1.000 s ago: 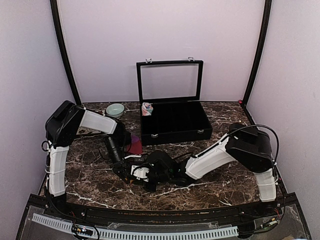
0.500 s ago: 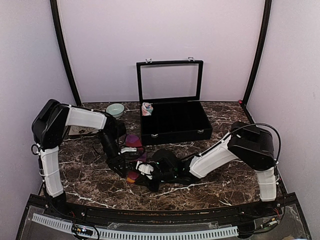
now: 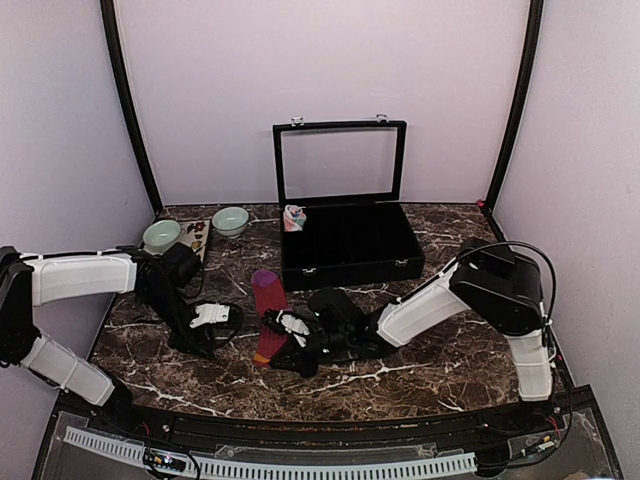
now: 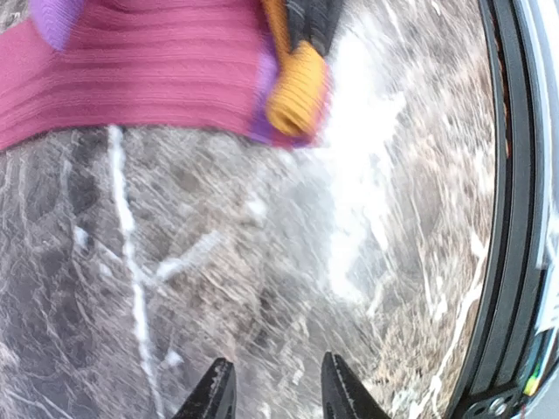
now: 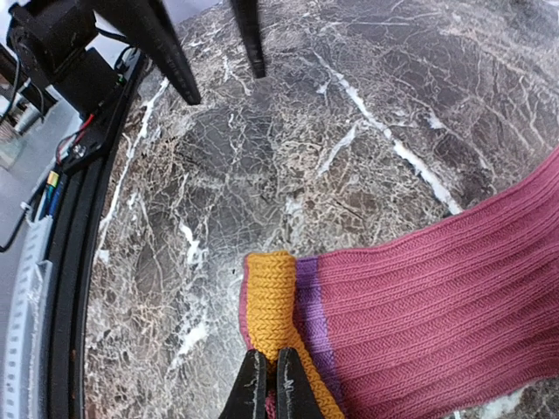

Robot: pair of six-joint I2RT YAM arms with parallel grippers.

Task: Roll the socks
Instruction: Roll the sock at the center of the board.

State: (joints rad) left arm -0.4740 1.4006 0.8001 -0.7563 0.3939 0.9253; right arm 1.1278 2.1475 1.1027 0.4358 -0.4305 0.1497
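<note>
maroon sock (image 3: 266, 312) lies flat on the table (image 3: 430, 360), in front of the case (image 3: 350, 262), purple toe far, orange cuff (image 5: 271, 301) near. cuff end looks bunched into one small fold, no real roll yet.

right gripper (image 5: 272, 388): fingers together, pinching the near edge of the cuff. bite looks thin, only the rim of the fabric.

left gripper (image 4: 276, 375): fingers apart, nothing between them, over bare marble left of the sock, not touching it.

pink sock (image 3: 294, 216) sits well apart, at the case's far left corner.

risks, as i judge them:
- the thin pinch slips off the cuff if the right arm turns or pulls hard, and the fold springs open.
- nothing pins the toe end, so the sock may slide on the smooth marble instead of rolling.
- the left fingers coming in close beside the right ones could knock them or shove the sock askew.
- the pink sock is far off and may be left out of the roll.
</note>
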